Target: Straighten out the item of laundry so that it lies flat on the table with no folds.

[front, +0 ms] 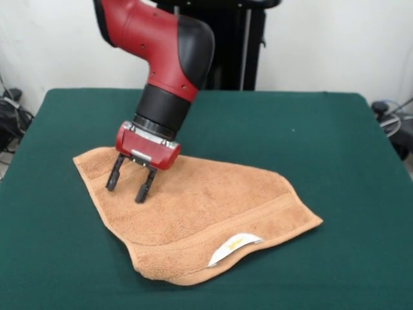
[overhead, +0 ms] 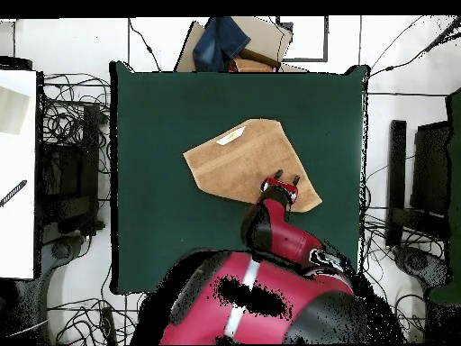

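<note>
The orange-tan terry towel (front: pixel 206 206) lies on the dark green table (front: pixel 322 142), left of the middle. Its shape is irregular, with the near edge doubled over by the white label with a yellow mark (front: pixel 233 248). A woven band runs along that near part. My gripper (front: pixel 129 184) is open and empty, pointing down low over the towel's far left part, near its corner. I cannot tell if the tips touch the cloth. In the overhead view the towel (overhead: pixel 243 162) lies on the table (overhead: pixel 162 117), and the gripper (overhead: pixel 279 177) is at the towel's lower right part.
The black pedestal (front: pixel 242 45) stands behind the table's far edge. A cardboard box with blue cloth (overhead: pixel 236 43) sits beyond the table's top edge in the overhead view. Cables and dark equipment (overhead: pixel 67 171) lie on the floor on both sides.
</note>
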`<state>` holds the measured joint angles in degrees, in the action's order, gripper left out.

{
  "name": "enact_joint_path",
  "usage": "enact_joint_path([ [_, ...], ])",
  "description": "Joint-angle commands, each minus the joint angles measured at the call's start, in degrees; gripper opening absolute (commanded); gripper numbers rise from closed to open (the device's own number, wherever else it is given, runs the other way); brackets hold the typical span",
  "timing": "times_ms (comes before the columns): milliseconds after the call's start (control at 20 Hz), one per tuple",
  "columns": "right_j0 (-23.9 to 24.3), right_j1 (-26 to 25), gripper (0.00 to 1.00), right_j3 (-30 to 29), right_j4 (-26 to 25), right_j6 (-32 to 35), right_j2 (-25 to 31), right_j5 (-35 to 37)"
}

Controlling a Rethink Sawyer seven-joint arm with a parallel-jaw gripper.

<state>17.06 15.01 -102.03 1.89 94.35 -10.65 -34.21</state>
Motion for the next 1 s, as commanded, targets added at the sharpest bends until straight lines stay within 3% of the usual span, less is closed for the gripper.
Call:
enact_joint_path([
  [50,1.7,2.8,1.0,-3.7,-6.1,14.3,17.7,12.4],
  [1000,2.6,3.0,1.0,-3.6,-6.0,11.4,17.6,14.2],
])
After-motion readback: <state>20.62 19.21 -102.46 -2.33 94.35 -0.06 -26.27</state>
